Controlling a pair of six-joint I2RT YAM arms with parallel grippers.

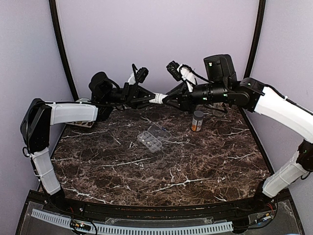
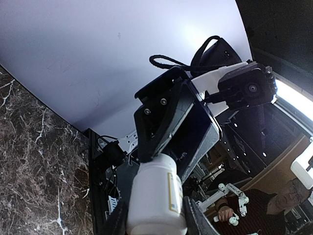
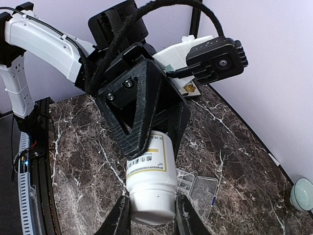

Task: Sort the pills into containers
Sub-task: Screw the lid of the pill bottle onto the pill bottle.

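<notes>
Sorting was judged barely started.
The white bottle [image 1: 158, 98] was clamped by left fingers [image 2: 118, 220] and right fingers [image 3: 120, 218]; the containers [image 1: 150, 141] were left open.

Your left arm [image 1: 73, 113] and right arm [image 1: 281, 107] show white shells and black joints; braided black cable [image 3: 161, 10] crowns the triangular, screwed frame of the left gripper [image 3: 154, 140].

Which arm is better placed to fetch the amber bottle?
Right, likely: the amber bottle stands right of the organiser box, near the right gripper. It and the left gripper hold the white bottle.
</notes>
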